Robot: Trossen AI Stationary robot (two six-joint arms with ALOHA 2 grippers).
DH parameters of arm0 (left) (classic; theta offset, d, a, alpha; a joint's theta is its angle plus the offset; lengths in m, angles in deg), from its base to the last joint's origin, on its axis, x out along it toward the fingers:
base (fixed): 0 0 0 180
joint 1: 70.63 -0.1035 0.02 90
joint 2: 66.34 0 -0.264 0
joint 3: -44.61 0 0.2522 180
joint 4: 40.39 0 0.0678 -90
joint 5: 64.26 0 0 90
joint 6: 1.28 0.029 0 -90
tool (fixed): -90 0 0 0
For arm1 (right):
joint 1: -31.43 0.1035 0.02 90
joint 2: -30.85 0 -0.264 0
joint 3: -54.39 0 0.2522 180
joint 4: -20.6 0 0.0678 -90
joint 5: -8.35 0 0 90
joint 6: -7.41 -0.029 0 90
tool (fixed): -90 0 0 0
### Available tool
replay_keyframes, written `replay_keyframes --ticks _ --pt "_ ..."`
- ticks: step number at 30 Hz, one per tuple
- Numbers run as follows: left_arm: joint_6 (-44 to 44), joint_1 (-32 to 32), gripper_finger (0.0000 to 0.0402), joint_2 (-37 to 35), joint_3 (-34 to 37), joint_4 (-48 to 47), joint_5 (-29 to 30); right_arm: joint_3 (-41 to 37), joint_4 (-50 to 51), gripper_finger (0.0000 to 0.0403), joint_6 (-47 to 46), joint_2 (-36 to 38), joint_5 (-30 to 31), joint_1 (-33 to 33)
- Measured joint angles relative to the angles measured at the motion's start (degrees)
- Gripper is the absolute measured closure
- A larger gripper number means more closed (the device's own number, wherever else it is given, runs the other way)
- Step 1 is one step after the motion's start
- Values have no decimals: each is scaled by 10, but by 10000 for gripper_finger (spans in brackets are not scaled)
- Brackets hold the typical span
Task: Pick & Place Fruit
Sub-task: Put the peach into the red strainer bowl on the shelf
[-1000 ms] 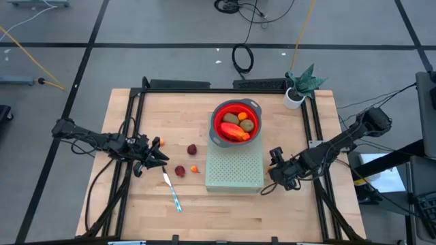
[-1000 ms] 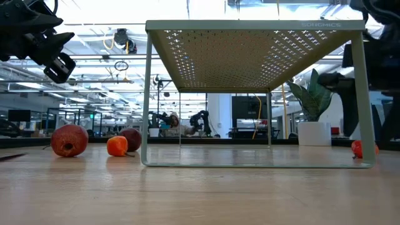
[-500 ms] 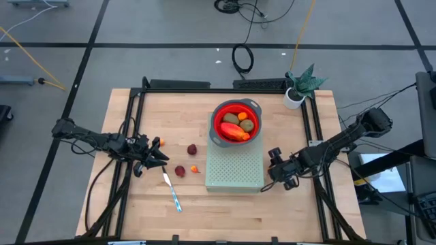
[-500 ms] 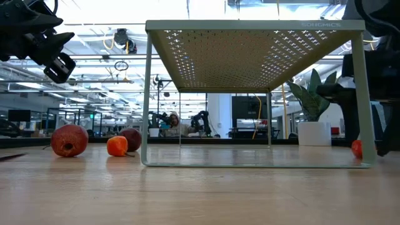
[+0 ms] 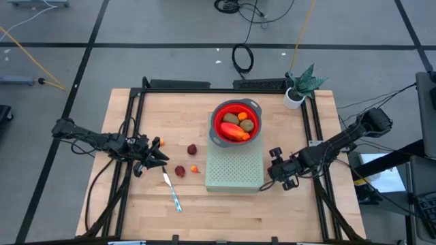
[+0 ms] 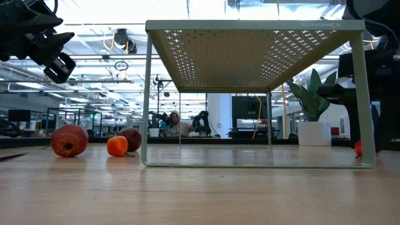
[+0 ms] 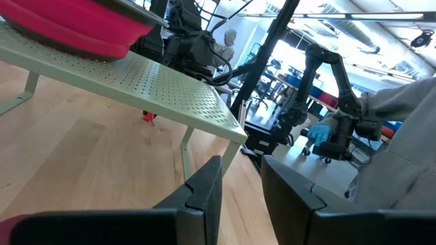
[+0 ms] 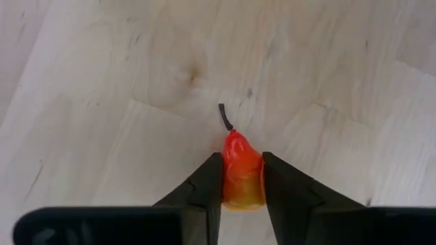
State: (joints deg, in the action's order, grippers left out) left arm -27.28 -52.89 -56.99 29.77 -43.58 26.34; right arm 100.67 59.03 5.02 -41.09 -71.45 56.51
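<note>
My right gripper is down at the table just right of the pale green perforated stand, shut on a small red-orange fruit with a dark stem. A red bowl on the stand's far end holds an elongated red-orange fruit, brown-green ovals and small orange balls. Two dark red balls and a tiny orange ball lie on the wood left of the stand. My left gripper hovers partly open at the table's left, beside another orange ball. My right gripper pinches the small fruit's two sides between its two fingers, with the stem end pointing away from the fingers. The fingers slant down from the table's right side. The fruit sits low at the wooden table top; whether it rests on it, I cannot tell.
A thin knife with a light-blue handle lies near the table's front left. A potted plant stands at the far right corner. Black rails run along both sides. The stand's leg is close to my right gripper.
My right gripper's fingers have closed in on the small red-orange fruit. In the low view the fruit, already partly behind the stand's leg a second ago, is now partly hidden behind that leg and the gripper.
</note>
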Motion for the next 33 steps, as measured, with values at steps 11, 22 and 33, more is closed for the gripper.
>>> replay_keyframes --ticks 11,22,33 --pt "0 0 300 0 0 0 0 55 89 318 -31 32 0 1" --pt "3 0 300 0 0 0 0 149 219 326 -76 117 -45 2" --pt "0 0 300 0 0 2 0 213 231 327 -135 186 -48 1"
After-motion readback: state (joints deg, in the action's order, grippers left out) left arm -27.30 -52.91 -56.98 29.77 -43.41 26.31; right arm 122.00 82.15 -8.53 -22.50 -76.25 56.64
